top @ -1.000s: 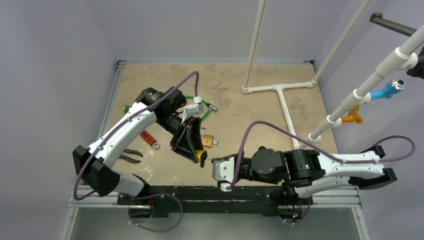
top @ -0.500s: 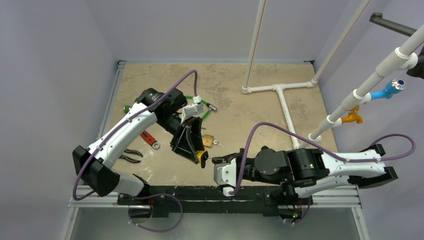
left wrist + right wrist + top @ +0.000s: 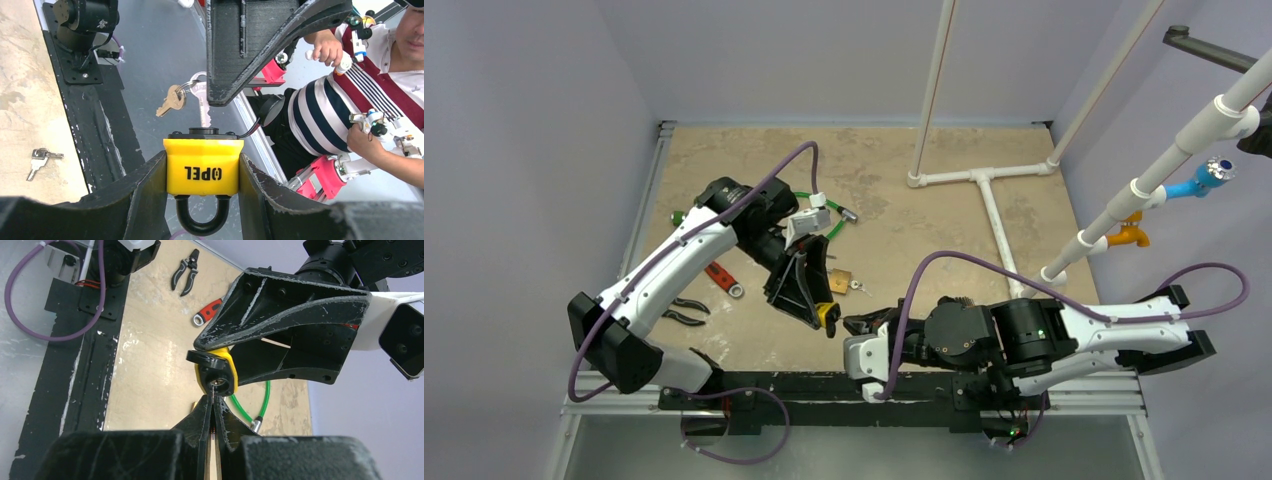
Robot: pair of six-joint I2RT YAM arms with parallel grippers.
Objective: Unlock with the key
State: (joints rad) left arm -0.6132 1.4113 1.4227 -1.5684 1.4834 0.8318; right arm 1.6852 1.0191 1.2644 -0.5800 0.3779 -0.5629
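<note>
A yellow padlock [image 3: 203, 172] with a black shackle sits clamped between my left gripper's [image 3: 202, 159] jaws, held above the table near its front edge [image 3: 828, 314]. My right gripper [image 3: 211, 404] is shut on a silver key [image 3: 204, 107], with a brass key [image 3: 172, 99] hanging from the same ring. The key's tip is at the round keyhole [image 3: 216, 383] in the padlock's black end. How deep it sits cannot be told. In the top view my right gripper [image 3: 856, 325] points left, right beside the padlock.
On the table lie a brass padlock [image 3: 839, 281] with keys [image 3: 40, 157], a green cable lock [image 3: 824, 215], a red wrench [image 3: 722, 277] and pliers [image 3: 686, 310]. White pipe frames [image 3: 984, 180] stand at the back right. The black base rail [image 3: 824, 390] runs along the front.
My right arm has shifted a little, with the key at the padlock's keyhole. The left arm and padlock have stayed put.
</note>
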